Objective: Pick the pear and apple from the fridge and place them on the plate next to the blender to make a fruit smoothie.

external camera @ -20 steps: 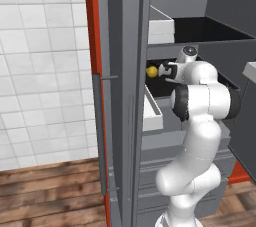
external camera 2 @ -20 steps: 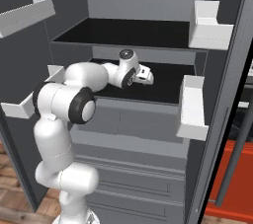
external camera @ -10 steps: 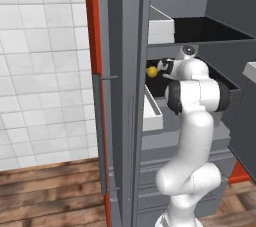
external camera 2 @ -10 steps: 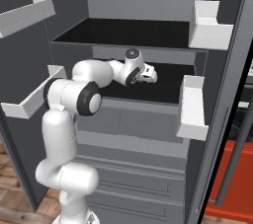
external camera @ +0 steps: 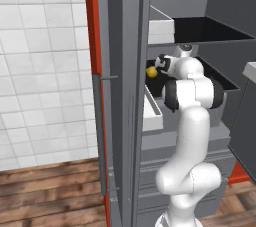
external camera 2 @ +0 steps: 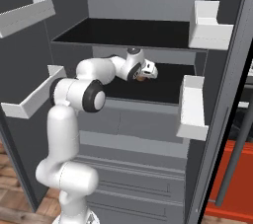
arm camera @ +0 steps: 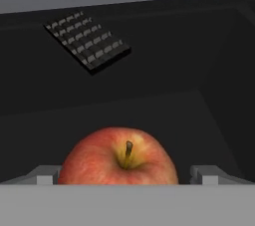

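Currently the apple point(arm camera: 121, 158) is seen on the fridge's point(external camera 2: 148, 33) black shelf point(arm camera: 149, 110), framed between the spread jaws — not yet clamped, positioned for a grasp. Nearby — the pear point(external camera: 151, 72) is left beside the gripper point(external camera: 161, 66).

Flat, even render light (dim fridge point(external camera 2: 148, 1) interior)

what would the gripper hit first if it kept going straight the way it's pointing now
The apple: it sits between the gripper fingertips, stem up. Beyond it lies the fridge shelf and grey back wall; depth is unclear.
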